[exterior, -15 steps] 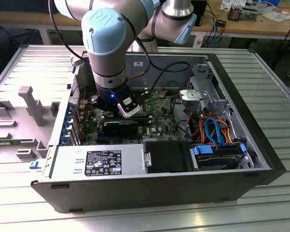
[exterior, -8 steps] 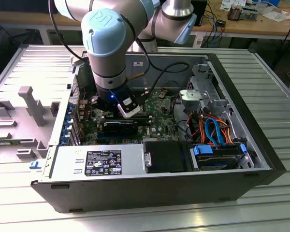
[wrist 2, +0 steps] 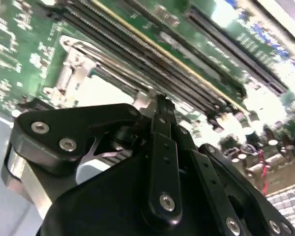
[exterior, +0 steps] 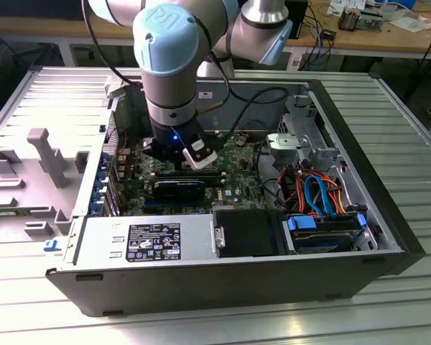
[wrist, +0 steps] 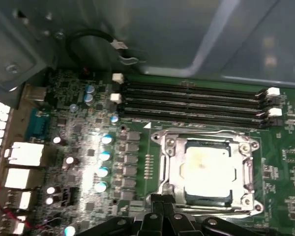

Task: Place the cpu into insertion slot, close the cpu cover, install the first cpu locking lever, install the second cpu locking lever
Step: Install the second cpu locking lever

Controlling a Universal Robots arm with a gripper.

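**A:** Start at the hand. What is the gripper (wrist: 163, 209) doing?

**B:** Its black fingers (wrist 2: 163, 123) are drawn together to a narrow tip, nothing visible between them. The tip sits right at the near edge of the insertion slot (wrist: 205, 169). Whether it actually touches the frame I cannot tell; the fingers' own linkage hides the contact point in both wrist views.

**A:** And the cpu?

**B:** The cpu (wrist: 206, 164) lies flat in the socket, just beyond the fingertips, its pale metal top facing up. It is square, so no long axis; its edges run parallel to the memory slots (wrist: 191, 101) further out.

**A:** The cover?

**B:** The cpu cover (wrist: 169, 147) lies down over the chip, its silver frame around the chip's top, which shows through the window. Its near edge is cut off by the fingers. The thin wire levers along the sides are hard to make out, so I cannot say if they are latched.

**A:** Farther off?

**B:** Beyond the memory slots is the grey case wall (wrist: 187, 39). In the exterior view the arm (exterior: 174, 65) reaches down into the open computer case (exterior: 388, 215) and covers the socket.
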